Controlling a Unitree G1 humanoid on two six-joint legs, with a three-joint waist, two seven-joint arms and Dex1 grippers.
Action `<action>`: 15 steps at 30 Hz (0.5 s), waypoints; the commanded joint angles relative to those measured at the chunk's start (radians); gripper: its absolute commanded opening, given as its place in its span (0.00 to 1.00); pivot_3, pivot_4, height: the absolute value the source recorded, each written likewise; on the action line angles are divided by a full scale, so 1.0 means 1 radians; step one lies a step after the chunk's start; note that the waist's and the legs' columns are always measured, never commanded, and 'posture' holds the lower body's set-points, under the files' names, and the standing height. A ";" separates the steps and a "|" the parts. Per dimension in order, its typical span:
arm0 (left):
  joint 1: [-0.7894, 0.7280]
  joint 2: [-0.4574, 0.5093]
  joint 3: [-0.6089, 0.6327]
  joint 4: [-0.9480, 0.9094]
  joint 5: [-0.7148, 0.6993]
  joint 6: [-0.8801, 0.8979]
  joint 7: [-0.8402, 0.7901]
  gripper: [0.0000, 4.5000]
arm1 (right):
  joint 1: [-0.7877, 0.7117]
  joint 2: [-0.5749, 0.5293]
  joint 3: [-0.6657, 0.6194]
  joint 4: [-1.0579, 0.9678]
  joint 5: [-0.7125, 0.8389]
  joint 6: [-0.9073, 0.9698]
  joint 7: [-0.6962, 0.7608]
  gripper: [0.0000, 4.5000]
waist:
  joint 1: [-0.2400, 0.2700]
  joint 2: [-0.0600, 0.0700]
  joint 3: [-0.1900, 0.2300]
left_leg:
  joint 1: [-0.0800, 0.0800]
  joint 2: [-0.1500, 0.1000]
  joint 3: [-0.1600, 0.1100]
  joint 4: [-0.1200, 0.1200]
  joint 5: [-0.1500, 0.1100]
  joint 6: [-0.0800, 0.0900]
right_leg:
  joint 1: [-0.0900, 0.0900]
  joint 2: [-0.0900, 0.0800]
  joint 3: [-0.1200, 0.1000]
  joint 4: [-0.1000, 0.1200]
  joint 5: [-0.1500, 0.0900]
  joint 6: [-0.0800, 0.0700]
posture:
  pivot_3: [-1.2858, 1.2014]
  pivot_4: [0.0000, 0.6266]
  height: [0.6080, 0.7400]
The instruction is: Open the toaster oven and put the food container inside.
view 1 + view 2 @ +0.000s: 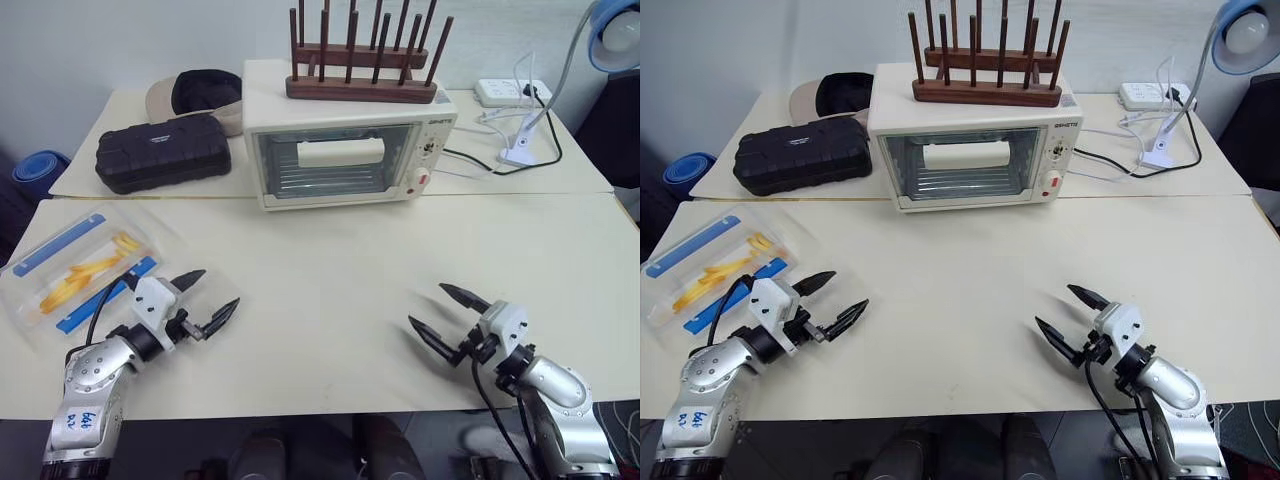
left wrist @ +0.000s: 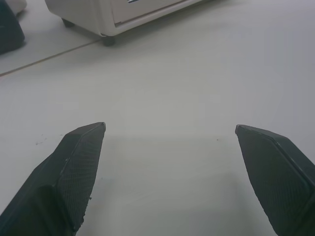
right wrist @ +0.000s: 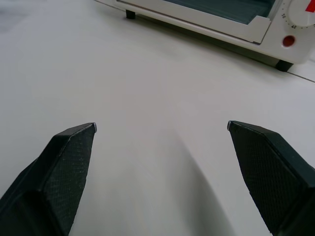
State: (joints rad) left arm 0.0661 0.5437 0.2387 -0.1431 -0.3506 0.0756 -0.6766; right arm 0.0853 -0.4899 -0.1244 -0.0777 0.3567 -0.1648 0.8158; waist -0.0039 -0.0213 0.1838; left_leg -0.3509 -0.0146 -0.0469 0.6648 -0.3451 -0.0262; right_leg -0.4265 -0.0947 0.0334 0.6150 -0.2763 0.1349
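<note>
The cream-white toaster oven (image 1: 345,150) stands at the middle back of the table, its glass door shut and its white bar handle (image 1: 340,152) across the front. The food container (image 1: 75,265), a flat clear box with blue edge strips and yellow strips inside, lies at the table's left side. My left gripper (image 1: 213,290) hovers open just right of the container, empty. My right gripper (image 1: 433,308) stands open and empty near the front right. The oven's lower front shows in the left wrist view (image 2: 123,12) and the right wrist view (image 3: 236,19).
A wooden peg rack (image 1: 362,70) sits on top of the oven. A black ribbed hard case (image 1: 163,152) and a cap (image 1: 195,92) lie left of the oven. A power strip (image 1: 512,92), cables and a desk lamp base (image 1: 522,150) are at the back right.
</note>
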 commanded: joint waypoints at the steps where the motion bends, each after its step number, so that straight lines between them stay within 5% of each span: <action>1: -0.022 0.024 0.045 -0.052 -0.081 0.047 -0.028 1.00 | -0.099 -0.015 -0.006 -0.012 0.042 0.057 0.005 0.99 | -0.001 0.000 0.000 | 0.000 0.000 0.000 0.000 0.000 0.000 | 0.000 0.000 0.000 0.000 0.000 0.000 | 0.52 0.24 1.00; 6: -0.077 0.065 0.132 -0.083 -0.336 0.232 -0.108 1.00 | -0.365 -0.012 0.007 0.043 0.072 0.202 -0.015 0.99 | -0.012 0.001 0.001 | 0.000 0.001 -0.004 0.001 0.000 -0.001 | -0.001 0.000 0.000 0.003 0.000 -0.001 | 0.52 0.24 1.00; 15: -0.170 0.108 0.149 -0.067 -0.377 0.293 -0.143 1.00 | -0.724 0.059 0.078 0.252 0.018 0.297 -0.021 0.99 | -0.020 0.002 0.001 | -0.003 0.000 -0.007 0.000 0.003 -0.005 | -0.002 -0.001 -0.001 -0.001 0.000 -0.001 | 0.52 0.24 1.00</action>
State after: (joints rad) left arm -0.0916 0.6470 0.3746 -0.1902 -0.7069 0.3685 -0.8133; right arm -0.6017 -0.4411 -0.0477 0.1638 0.3802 0.1383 0.7955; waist -0.0234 -0.0198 0.1848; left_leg -0.3541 -0.0149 -0.0544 0.6648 -0.3423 -0.0311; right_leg -0.4291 -0.0953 0.0327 0.6144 -0.2762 0.1341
